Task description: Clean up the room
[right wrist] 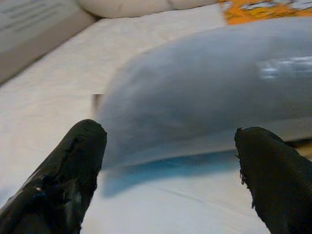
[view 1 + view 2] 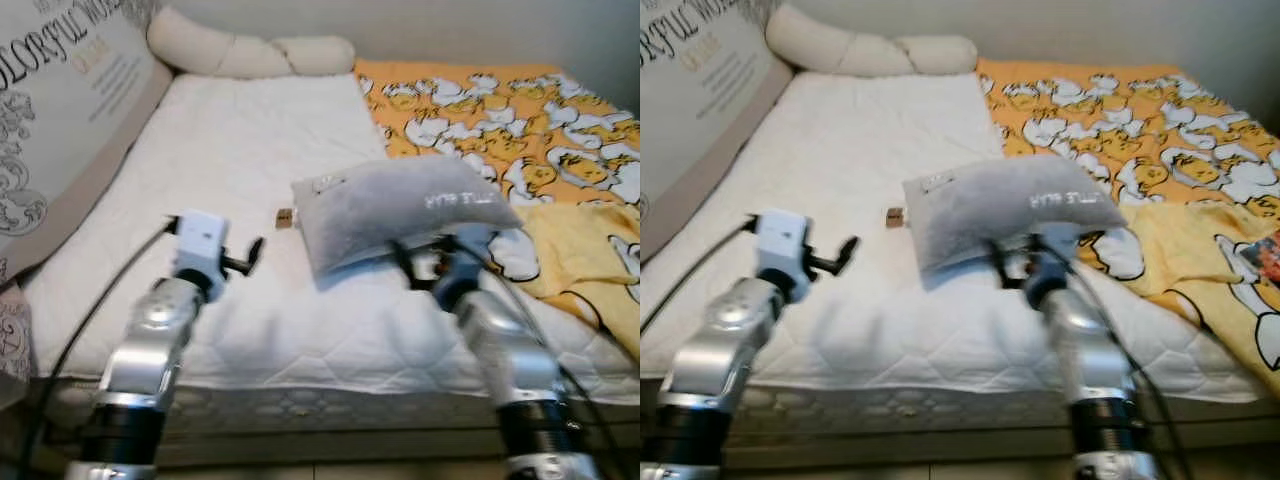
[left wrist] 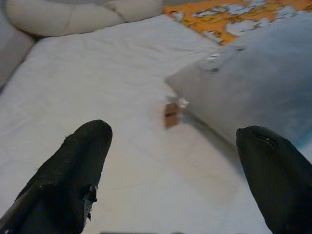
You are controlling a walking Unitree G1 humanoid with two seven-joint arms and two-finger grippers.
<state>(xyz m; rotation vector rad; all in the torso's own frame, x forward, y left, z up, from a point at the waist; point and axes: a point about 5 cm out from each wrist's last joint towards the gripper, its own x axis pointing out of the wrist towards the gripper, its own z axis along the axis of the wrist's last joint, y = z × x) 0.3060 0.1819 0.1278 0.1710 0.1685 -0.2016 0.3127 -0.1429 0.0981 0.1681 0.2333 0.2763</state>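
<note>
Pillow (image 2: 395,210), grey with pale lettering near one end, lies on the white quilted mattress (image 2: 230,180) around the middle of the bed, its far end lapping onto the orange cartoon-print blanket (image 2: 500,110). It looks out of place there: the head of the bed, where a long cream bolster (image 2: 240,50) is curled against the wall, seems the natural home for it, so I take it as the item to be tidied.

Right gripper (image 1: 170,180) sits just below the pillow's near edge, fingers spread wide with nothing between them, and the wrist camera looks straight into the grey fabric. That placement makes sense to me as a lineup for a grab on the soft lower seam. In the wrist picture the pillow is smeared, so I cannot tell whether it is touching the fingers or merely close.

Left gripper (image 3: 185,185) hovers over bare mattress off to the pillow's left, also spread open and empty. Between its fingers, further on, lies a small brown scrap (image 3: 170,115) (a wrapper or tag, too small to name) just beside the pillow's corner. It may be a second target, or the left arm may simply be waiting to steady the pillow.

A large printed cushion (image 2: 60,120) leans along the left side of the bed.
</note>
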